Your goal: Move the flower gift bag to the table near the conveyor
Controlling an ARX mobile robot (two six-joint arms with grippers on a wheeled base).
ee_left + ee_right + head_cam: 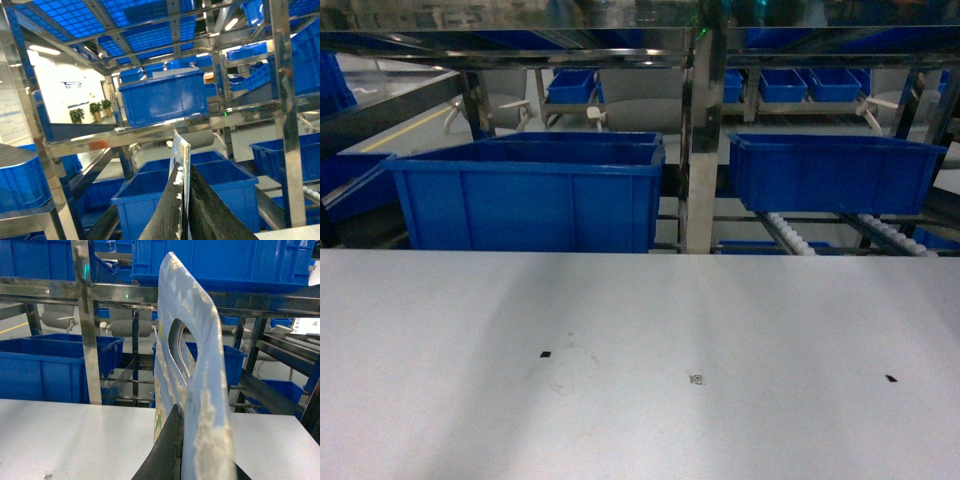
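The flower gift bag (187, 315) is pale blue with cream blossoms and a cut-out handle. It stands upright and edge-on above the white table (75, 435). My right gripper (194, 432) is shut on its lower part; both fingers show. In the left wrist view my left gripper (184, 182) is shut on a thin edge of the gift bag (180, 150), raised among the racking. The head view shows the table (620, 320) and the conveyor (790, 236) with its white rollers behind it. Neither the bag nor a gripper shows there.
Two blue bins (530, 195) (835, 170) sit on the racking just past the table's far edge. A steel upright (700, 140) stands between them. A small square marker (696, 379) and black specks (544, 354) lie on the tabletop. More blue bins fill the shelves behind.
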